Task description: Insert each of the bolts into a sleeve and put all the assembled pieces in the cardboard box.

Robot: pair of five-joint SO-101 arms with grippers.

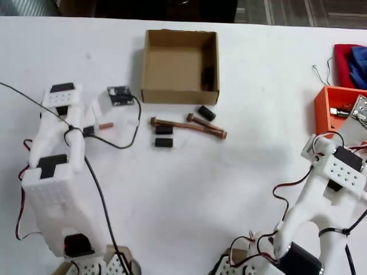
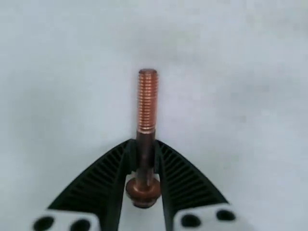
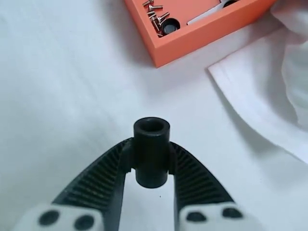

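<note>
1. the left gripper [image 2: 143, 147] is clamped on a bolt [image 2: 147, 101] just above its head, with the thread pointing away from the jaws, over the table [image 1: 189, 195].
2. the right gripper [image 3: 150, 147] pinches a sleeve [image 3: 151, 132] by its sides, bore open, near an orange tray [image 3: 211, 33].
3. the arms are well apart. to mate the parts, i'd bring both toward the middle, line thread tip and bore on 1 axis, then feed slowly.
4. grip firmly; a tilted bolt would likely jam on the rim.
5. 3 spare bolts [image 1: 186, 126] and 3 spare sleeves [image 1: 163, 142] lie before the box [image 1: 179, 96].
</note>
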